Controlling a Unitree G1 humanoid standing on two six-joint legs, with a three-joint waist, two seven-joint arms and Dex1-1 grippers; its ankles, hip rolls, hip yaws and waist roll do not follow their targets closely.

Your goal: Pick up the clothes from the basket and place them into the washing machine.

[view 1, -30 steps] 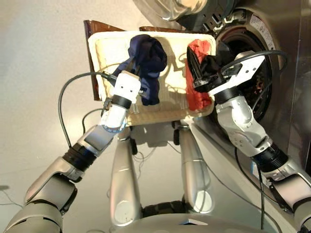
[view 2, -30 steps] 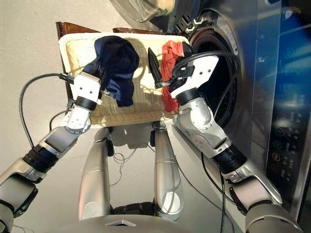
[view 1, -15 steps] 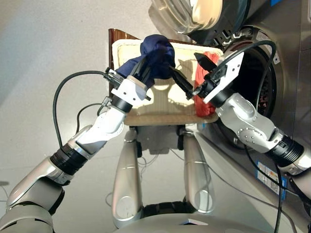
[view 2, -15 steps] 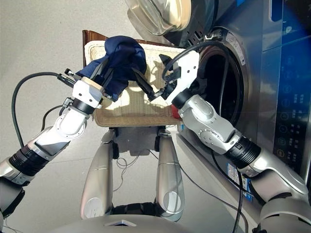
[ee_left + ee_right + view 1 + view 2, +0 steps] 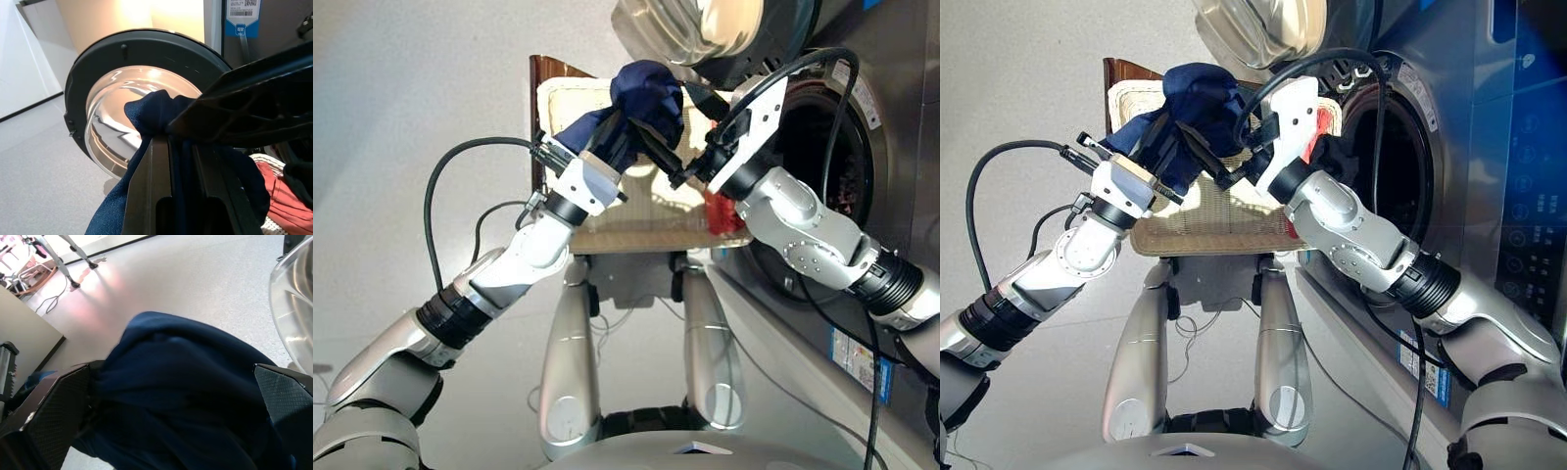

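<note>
The navy blue garment [image 5: 648,90] hangs bunched in the air above the cream wicker basket [image 5: 607,217], with my left gripper [image 5: 619,137] shut on it from below. In the left wrist view its two fingers [image 5: 157,186] pinch the navy cloth [image 5: 146,115]. My right gripper [image 5: 681,135] reaches in from the washing machine side, open, with its fingers [image 5: 54,416] spread either side of the navy bundle [image 5: 181,382]. A red-orange garment [image 5: 722,211] lies at the basket's right end. The washing machine [image 5: 1474,117] stands on the right, its drum opening [image 5: 837,162] dark.
The round glass door [image 5: 690,24] is swung open just above and behind the raised garment. A brown surface edge [image 5: 540,76] shows behind the basket. Black cables [image 5: 445,186] loop off both wrists. The control panel [image 5: 1533,196] is at the far right.
My left gripper has lifted the navy garment up and toward the washer. My right gripper has left the red garment and swung across to straddle the navy bundle.
</note>
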